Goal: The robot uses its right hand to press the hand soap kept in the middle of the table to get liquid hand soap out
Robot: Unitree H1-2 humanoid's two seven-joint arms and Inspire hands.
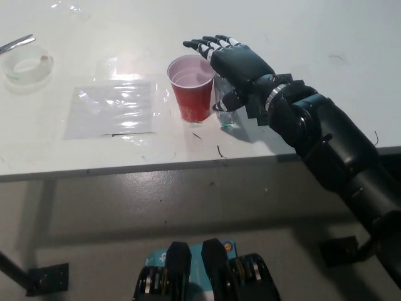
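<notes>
Right hand (pixel 233 61), fingers spread and holding nothing, lies flat over the soap bottle (pixel 225 113) beneath its palm.

The black robot hand (pixel 233 61) has white-banded fingers, a silver wrist ring, and bulky matte arm segments.

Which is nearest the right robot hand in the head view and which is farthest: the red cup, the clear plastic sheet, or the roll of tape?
From the right robot hand, nearest first:
1. Red cup, just to its left, fingers reaching over the rim.
2. Clear plastic sheet, flat on the table, left of the cup.
3. Roll of tape, far left edge.
</notes>
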